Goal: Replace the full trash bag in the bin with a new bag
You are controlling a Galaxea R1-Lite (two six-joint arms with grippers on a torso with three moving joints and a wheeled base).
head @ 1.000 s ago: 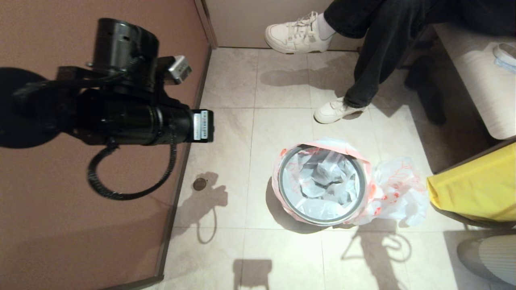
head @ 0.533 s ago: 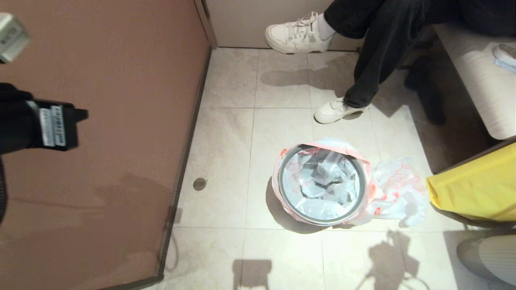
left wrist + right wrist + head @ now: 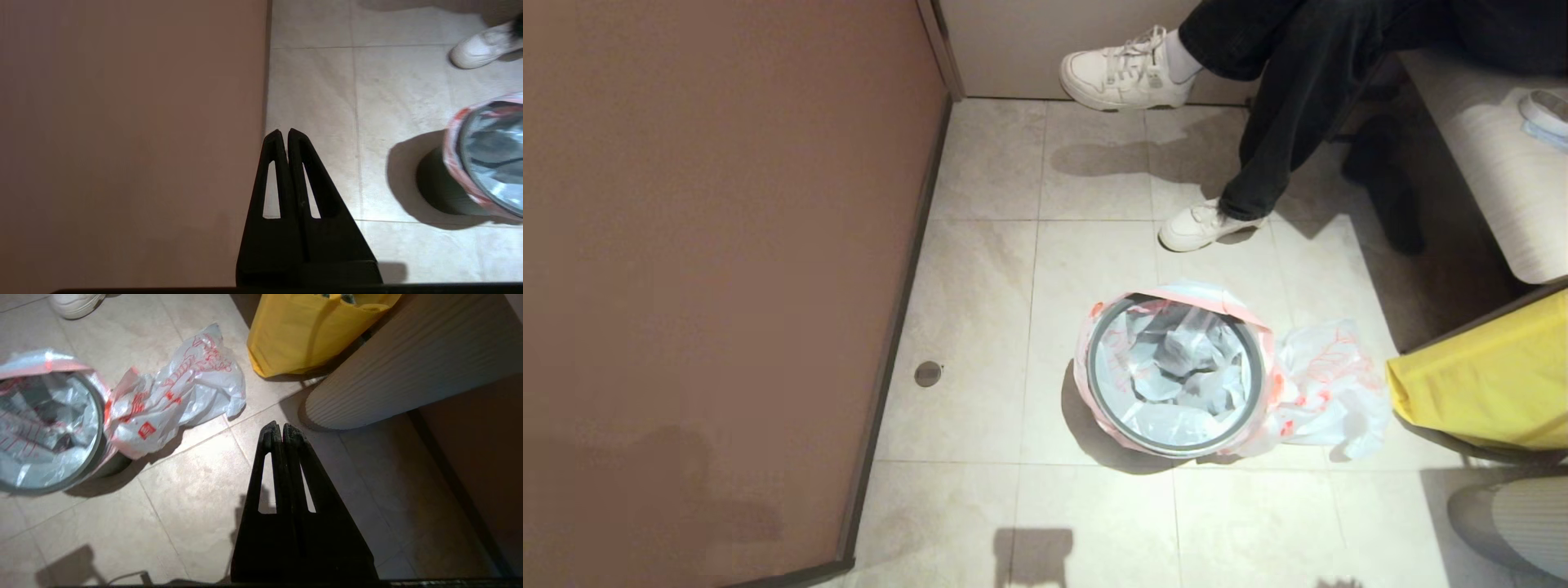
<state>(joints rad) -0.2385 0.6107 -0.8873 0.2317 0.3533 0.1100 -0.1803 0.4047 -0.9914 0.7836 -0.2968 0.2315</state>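
Observation:
The bin (image 3: pixel 1173 450) stands on the tiled floor, a small dark tub with a grey hoop rim. The new bag (image 3: pixel 1176 376) lines it, showing crumpled film only, with its pink-red edge folded over the hoop. Against the bin's right side the full trash bag (image 3: pixel 1327 388) lies bulging on the floor, whitish with red print. My left gripper (image 3: pixel 284 131) hangs shut and empty above the floor left of the bin (image 3: pixel 439 192), near the wall. My right gripper (image 3: pixel 278 424) is shut and empty too, right of the full trash bag (image 3: pixel 179 396). Neither arm shows in the head view.
A brown wall panel (image 3: pixel 703 286) closes the left side. A seated person's white shoes (image 3: pixel 1201 224) and dark legs are beyond the bin. A yellow bag (image 3: pixel 1478 384) and ribbed pale furniture (image 3: pixel 408 363) stand on the right. A small round drain (image 3: pixel 927 373) sits near the wall.
My left arm, high in the head view a second ago, has swung left and out of that view. The bin and both bags have not moved.

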